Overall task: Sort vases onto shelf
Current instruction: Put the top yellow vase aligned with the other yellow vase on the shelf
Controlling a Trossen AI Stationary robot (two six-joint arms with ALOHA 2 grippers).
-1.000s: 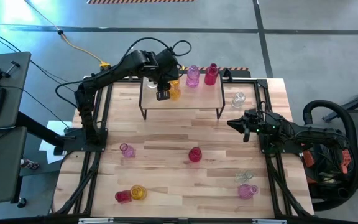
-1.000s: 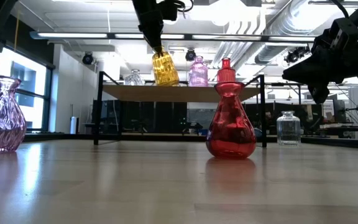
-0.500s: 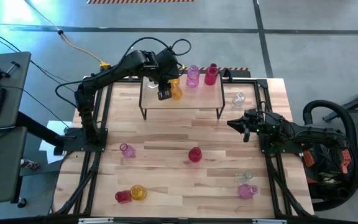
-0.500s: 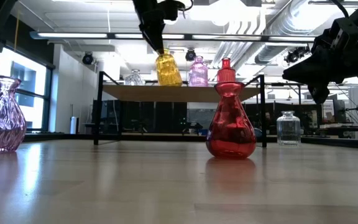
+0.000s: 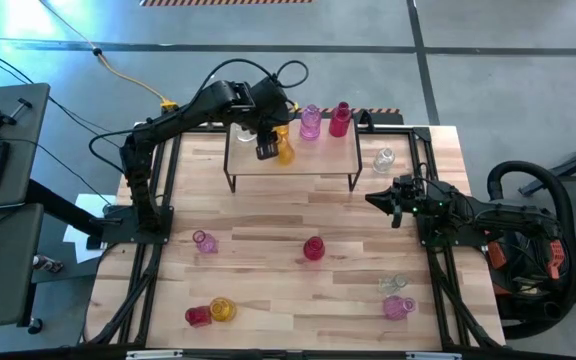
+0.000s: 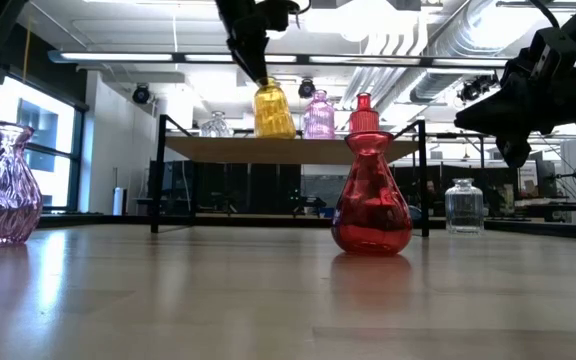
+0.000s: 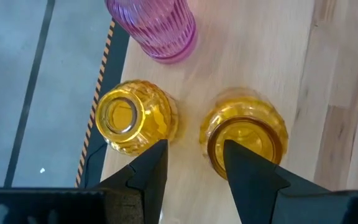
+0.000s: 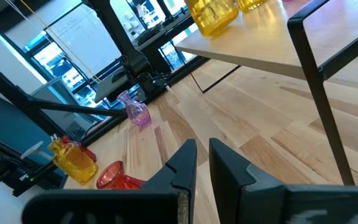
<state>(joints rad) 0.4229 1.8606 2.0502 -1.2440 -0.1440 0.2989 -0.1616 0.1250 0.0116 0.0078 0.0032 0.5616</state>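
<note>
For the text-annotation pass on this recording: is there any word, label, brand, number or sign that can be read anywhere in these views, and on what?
None can be read.
Translucent glass vases, such as the amber-yellow ribbed one on the low wooden-topped shelf: no labels or print.
Plank tabletop: no text.
Orange-and-black striped tape on the floor: a hazard marking, no words.
Whiteboard in the room behind: marks too faint to read.

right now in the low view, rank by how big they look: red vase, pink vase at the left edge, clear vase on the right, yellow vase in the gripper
1. red vase, though it stands nearest the camera
2. pink vase, cut by the frame edge
3. yellow vase and clear vase look alike; both are farther back, so unranked
</note>
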